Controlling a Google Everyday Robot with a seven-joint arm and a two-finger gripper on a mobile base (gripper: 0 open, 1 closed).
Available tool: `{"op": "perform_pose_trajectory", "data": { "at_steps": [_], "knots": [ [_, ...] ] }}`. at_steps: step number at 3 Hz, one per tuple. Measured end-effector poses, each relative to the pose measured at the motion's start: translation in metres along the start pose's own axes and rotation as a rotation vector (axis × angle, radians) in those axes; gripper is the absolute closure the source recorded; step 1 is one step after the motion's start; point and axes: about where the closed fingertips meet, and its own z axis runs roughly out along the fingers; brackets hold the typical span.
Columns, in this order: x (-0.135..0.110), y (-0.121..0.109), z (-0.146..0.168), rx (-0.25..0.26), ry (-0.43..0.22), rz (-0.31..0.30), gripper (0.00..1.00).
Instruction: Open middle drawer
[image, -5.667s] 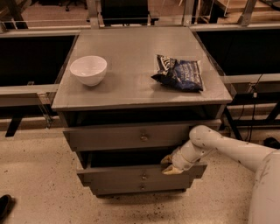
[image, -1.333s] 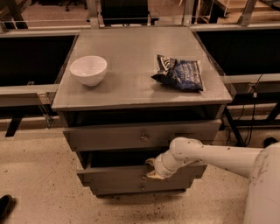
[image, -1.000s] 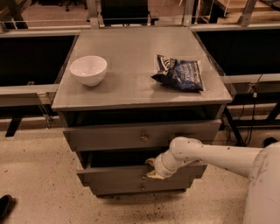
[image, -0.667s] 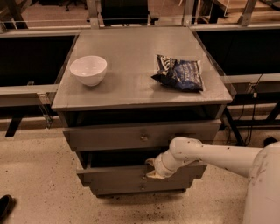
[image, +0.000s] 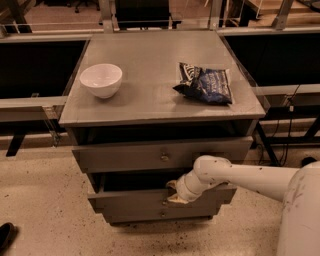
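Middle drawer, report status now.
Gripper at top front edge of middle drawer, beside its knob. Drawer partly out, dark gap above it. Bowl and chip bag up on cabinet top, not in the path.

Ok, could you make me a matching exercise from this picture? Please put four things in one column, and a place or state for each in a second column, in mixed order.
Things:
1. white bowl
2. blue snack bag
3. gripper
4. middle drawer

Places or states:
A. on the cabinet top, on the picture's right side
B. partly pulled out, with a dark gap above its front
C. on the cabinet top, on the picture's left side
D. low down, at the front of the middle drawer, close to its knob

Right pairs: 1-C, 2-A, 3-D, 4-B.
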Motion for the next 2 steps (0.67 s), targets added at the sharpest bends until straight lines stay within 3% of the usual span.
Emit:
{"op": "perform_pose_trajectory", "data": {
  "at_steps": [2],
  "knots": [
    [0.0000,-0.0037,-0.0005,0.000,0.000,0.000,1.00]
  ]
}}
